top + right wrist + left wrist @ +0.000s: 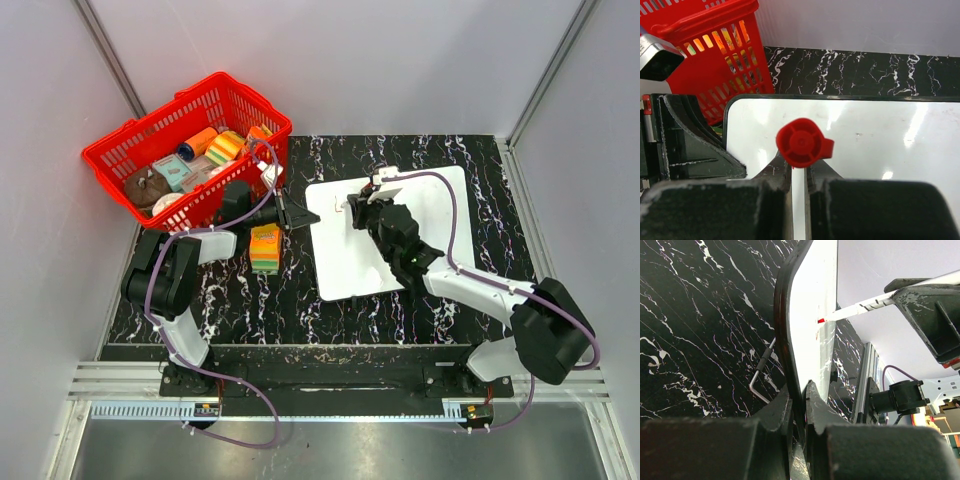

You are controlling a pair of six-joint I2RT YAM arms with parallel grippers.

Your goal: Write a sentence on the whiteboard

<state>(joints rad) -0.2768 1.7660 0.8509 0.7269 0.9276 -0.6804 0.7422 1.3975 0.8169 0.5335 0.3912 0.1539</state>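
The whiteboard (430, 205) is held up off the black marble table. My left gripper (312, 217) is shut on its left rim, and in the left wrist view the dark rim (782, 330) runs between the jaws of the gripper (799, 390). My right gripper (362, 205) hangs over the board's left part, shut on a white pen (860, 307) with a red end cap (802, 142). The red pen tip (821, 320) touches the board. Of the sentence, only a red L-shaped stroke shows, left of the tip.
A red basket (120, 150) with several items stands at the back left. An orange and green block (265, 247) sits just left of the board. A bent metal leg of the board's stand shows under the board. Grey walls enclose the table.
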